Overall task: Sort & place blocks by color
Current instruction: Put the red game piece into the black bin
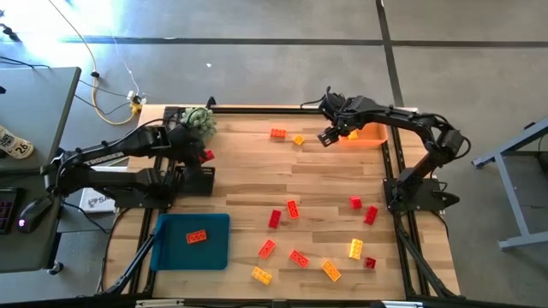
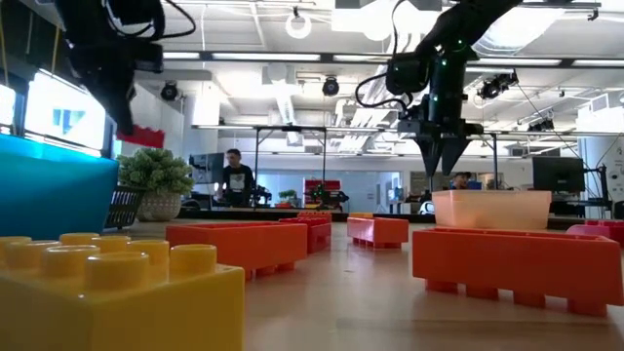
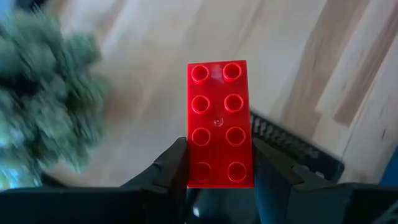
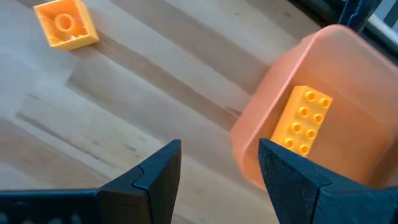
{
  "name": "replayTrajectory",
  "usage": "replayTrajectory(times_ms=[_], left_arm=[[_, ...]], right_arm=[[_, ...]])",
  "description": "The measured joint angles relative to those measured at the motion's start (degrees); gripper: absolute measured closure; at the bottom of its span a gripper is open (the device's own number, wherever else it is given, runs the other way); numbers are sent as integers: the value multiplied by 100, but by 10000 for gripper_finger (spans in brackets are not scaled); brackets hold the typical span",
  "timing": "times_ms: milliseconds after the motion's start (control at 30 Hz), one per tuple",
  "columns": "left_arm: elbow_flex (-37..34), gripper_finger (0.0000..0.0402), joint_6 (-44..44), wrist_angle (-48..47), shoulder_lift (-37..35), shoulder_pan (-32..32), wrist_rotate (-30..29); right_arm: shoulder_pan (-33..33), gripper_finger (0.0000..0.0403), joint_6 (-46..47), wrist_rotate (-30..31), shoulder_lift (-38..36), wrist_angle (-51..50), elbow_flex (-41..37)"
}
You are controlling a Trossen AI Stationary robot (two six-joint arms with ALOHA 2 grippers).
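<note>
Studded red brick (image 3: 220, 124) (glossy plastic) clamped in left gripper (image 3: 219, 163)

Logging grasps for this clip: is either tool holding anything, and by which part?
The left tool grips a red block by the long sides at one end, the rest jutting out. The right tool is open, holding nothing, beside the orange bin.

Two dark jointed arms, black tapered fingers (image 4: 155, 177)

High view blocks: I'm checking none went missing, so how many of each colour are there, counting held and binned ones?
Red or orange-red blocks: 10, one held by the left gripper
Yellow blocks: 5, one in the orange bin
Total: 15
</note>
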Motion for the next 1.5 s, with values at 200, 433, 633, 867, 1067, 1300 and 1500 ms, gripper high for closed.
replayTrajectory(times_ms=[200,433,633,867,1067,1300,1500], left_arm=[[-5,287,-8,-381,65,-31,95],[-7,287,-402,-255,195,-31,553],[-5,287,-1303,-272,517,-35,732],[-5,287,-2044,-485,843,-143,721],[-5,287,-2595,-899,887,-725,696],[-5,286,-3150,-925,928,-1300,621],[-5,268,-3277,-927,1050,-1445,588]], right_arm=[[242,201,453,-308,0,-6,0],[495,201,582,-409,0,-11,0],[679,201,335,-292,0,-5,0],[831,201,-50,23,0,52,0],[857,201,-319,52,0,44,0],[857,201,-285,-16,0,-2,0],[919,201,14,-434,0,-171,0]])
